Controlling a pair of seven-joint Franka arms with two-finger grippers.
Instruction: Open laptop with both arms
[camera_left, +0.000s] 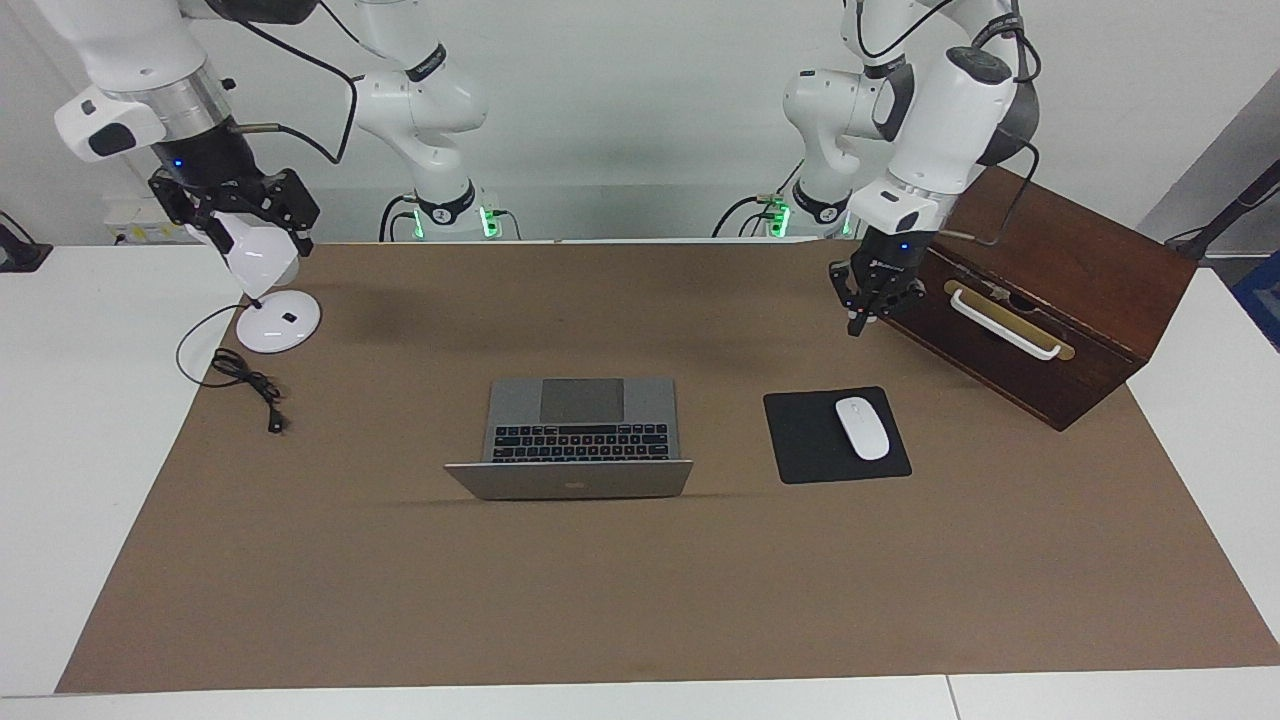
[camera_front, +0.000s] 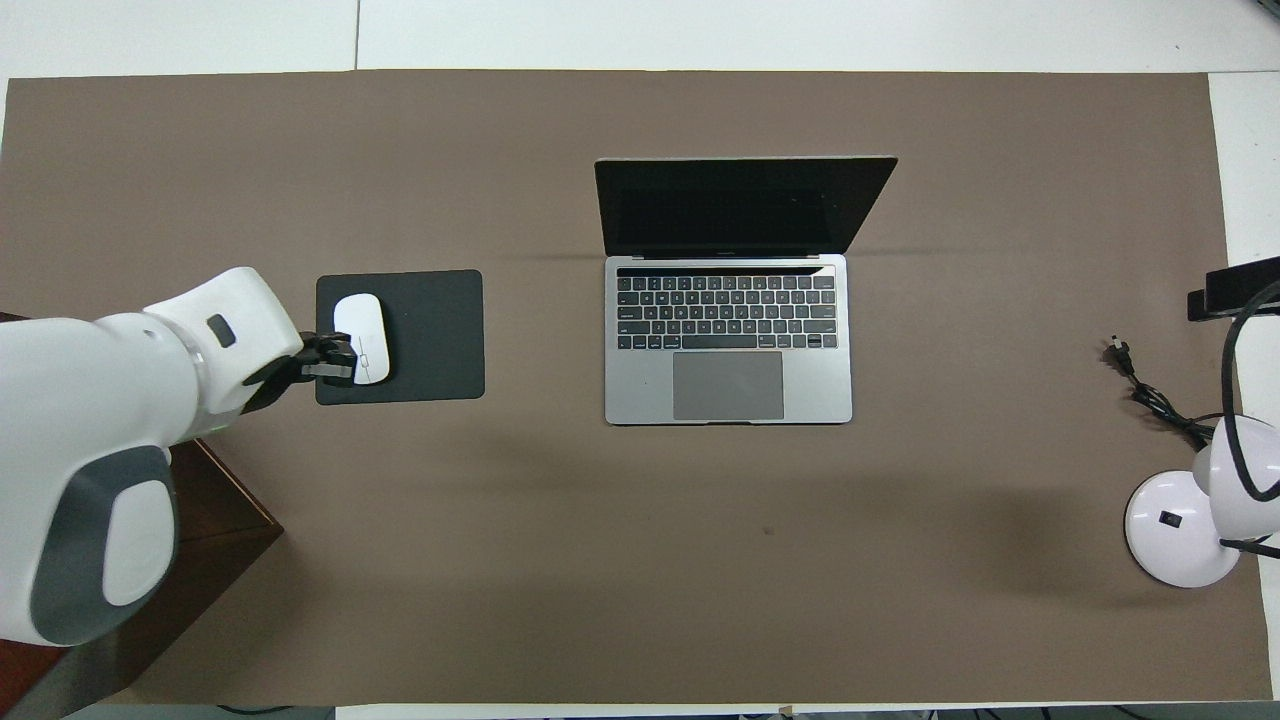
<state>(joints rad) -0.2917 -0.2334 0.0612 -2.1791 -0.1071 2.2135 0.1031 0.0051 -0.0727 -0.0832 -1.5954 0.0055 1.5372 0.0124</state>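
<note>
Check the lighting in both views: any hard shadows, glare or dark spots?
Facing view: even light, soft shadow patches on the brown mat near the robots, a thin one under the laptop. Overhead view: laptop screen reads black without glare; a faint shadow on the mat beside the lamp.

The laptop (camera_left: 582, 432) (camera_front: 729, 300) is a thin silver-grey machine lying flat on the brown mat at the middle of the counter, its lid already raised. The lid stands up from the hinge edge, which is the edge farther from the robots, and leans slightly back from upright. The screen is dark (nothing lit on it). On the outer face of the lid a small dark logo shows at the centre. The base carries rows of black keys, with a grey trackpad set on the side nearer to the robots. The base sits square to the mat's edges, and nothing touches it.
</note>
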